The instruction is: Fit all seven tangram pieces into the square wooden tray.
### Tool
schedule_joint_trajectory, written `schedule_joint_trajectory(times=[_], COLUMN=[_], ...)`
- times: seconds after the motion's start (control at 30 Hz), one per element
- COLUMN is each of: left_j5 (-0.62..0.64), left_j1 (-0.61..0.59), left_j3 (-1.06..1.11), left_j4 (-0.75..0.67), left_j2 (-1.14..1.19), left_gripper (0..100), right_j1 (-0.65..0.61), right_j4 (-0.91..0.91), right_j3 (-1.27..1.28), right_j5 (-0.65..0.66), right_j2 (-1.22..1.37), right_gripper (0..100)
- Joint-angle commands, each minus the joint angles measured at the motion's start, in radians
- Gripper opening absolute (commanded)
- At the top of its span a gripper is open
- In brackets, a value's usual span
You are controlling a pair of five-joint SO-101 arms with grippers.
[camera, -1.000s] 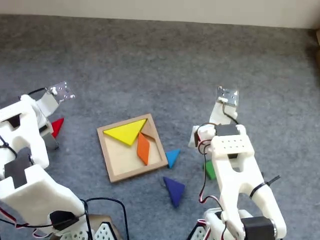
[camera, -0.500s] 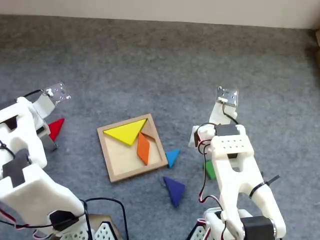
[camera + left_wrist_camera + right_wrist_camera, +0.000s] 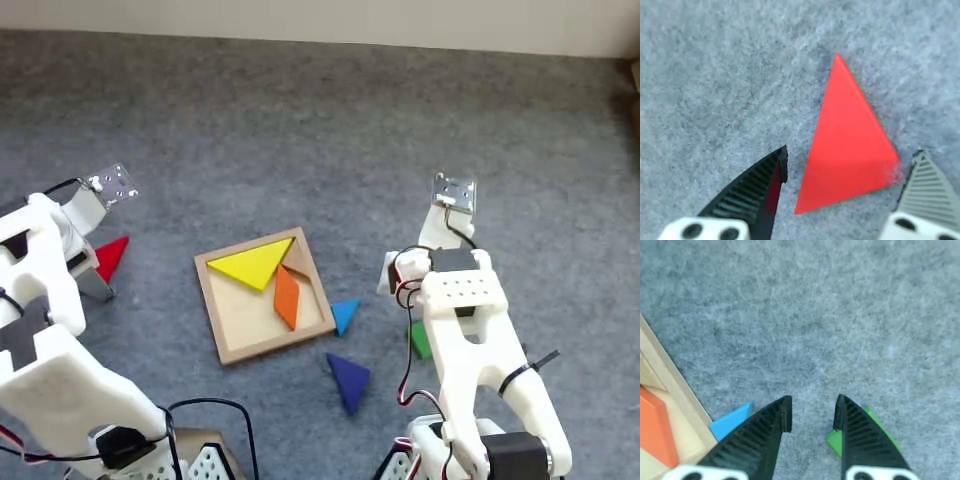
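The left claw point(image 3: 850, 150) has shifted back and now straddles the red triangle point(image 3: 847, 140), jaws wide, nothing gripped. It lies on the carpet point(image 3: 300, 120), well apart from the tray point(image 3: 209, 308). Grasp is pending.

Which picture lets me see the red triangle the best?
The left wrist view: the red triangle lies whole and close on the carpet between the open fingers of the left gripper. The high view shows it far off, partly hidden behind that arm.
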Motion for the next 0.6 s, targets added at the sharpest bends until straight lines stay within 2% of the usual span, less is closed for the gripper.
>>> schedule_joint_trajectory(times=[0.0, 0.17, 0.3, 0.57], left_j5=[-0.285, -0.285, -0.282, -0.279], left_j1=[-0.012, -0.008, -0.012, -0.005], left_j3=[0.025, 0.062, 0.064, -0.005], left_j4=[-0.011, -0.011, -0.008, 0.218], left_j2=[0.027, 0.027, 0.027, -0.010], left_gripper=[32, 22, 20, 20], right_j1=[0.012, 0.012, 0.036, 0.048], right_j4=[-0.016, -0.016, -0.016, -0.016], right_j3=[-0.004, -0.004, -0.007, -0.008], right_j5=[-0.003, -0.003, -0.003, -0.003], right_j2=[-0.048, -0.048, -0.048, -0.048], right_gripper=[14.9, 14.9, 14.9, 14.9])
